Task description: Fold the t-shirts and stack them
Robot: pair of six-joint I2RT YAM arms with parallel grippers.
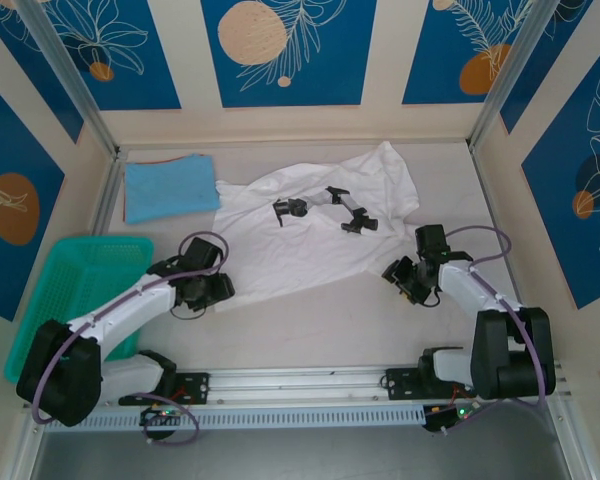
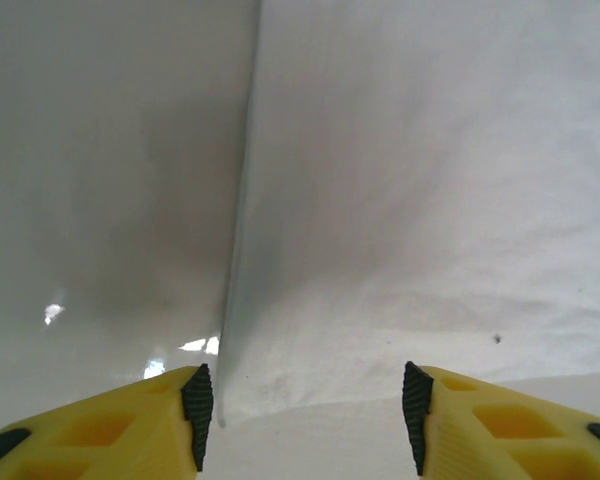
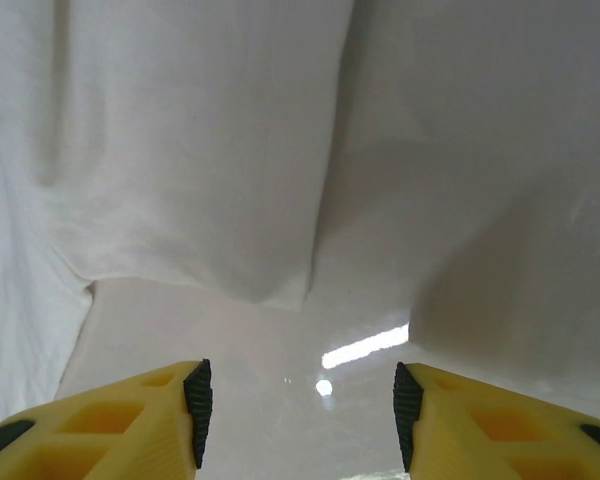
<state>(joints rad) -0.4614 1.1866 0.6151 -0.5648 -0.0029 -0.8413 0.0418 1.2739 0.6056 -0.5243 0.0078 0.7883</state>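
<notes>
Left fingers [image 2: 110, 432] and right fingers [image 3: 500, 425] both stand spread and empty, low over the tabletop [image 1: 320, 335] at the near hem of the white shirt [image 1: 310, 235], which lies spread at the centre. The blue shirt [image 1: 170, 187] lies folded at far left. Likely fault: a pinch taking only the upper layer, or unequal lifts, would skew the fold.

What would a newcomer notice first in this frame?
The white t-shirt lies spread and rumpled across the middle of the table. A folded light-blue t-shirt sits at the far left, with a teal mesh basket nearer. The left end effector and right end effector are open at the white shirt's near edge.
</notes>
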